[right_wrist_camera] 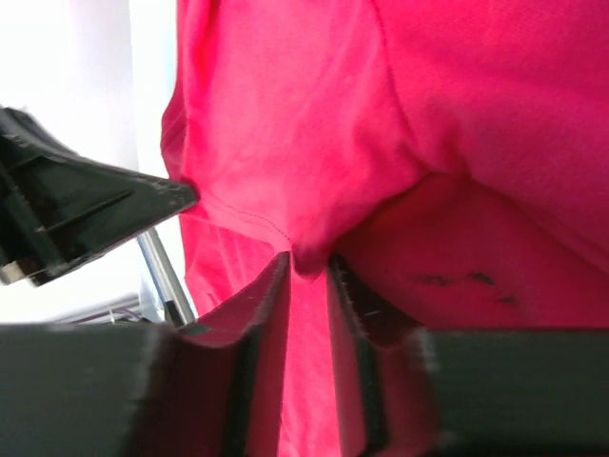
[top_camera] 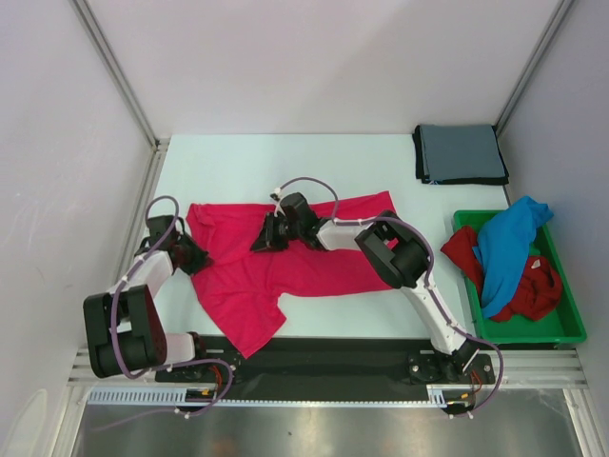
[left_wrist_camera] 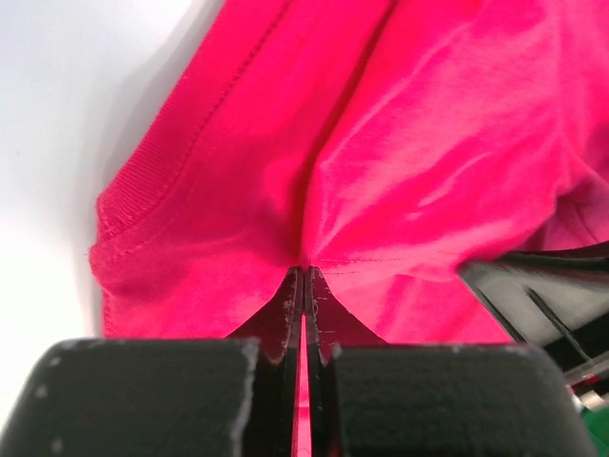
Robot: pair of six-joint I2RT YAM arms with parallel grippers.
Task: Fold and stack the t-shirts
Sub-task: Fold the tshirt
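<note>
1. Pinching the pink-red t-shirt (left_wrist_camera: 428,143), our left gripper (left_wrist_camera: 304,274) is closed tight on a fold of cloth; the shirt spreads ahead of its fingertips.
2. Our right gripper (right_wrist_camera: 306,259) nips another fold of the same shirt, which lies spread on the table (top_camera: 285,162) around it.

1. I see a pale white table (top_camera: 238,162), evenly lit.
2. Plain white wall panels (top_camera: 314,57) enclose it on three sides, joined by metal posts (top_camera: 114,71).
3. A brushed metal surface (top_camera: 314,433) lies along the near edge.
</note>
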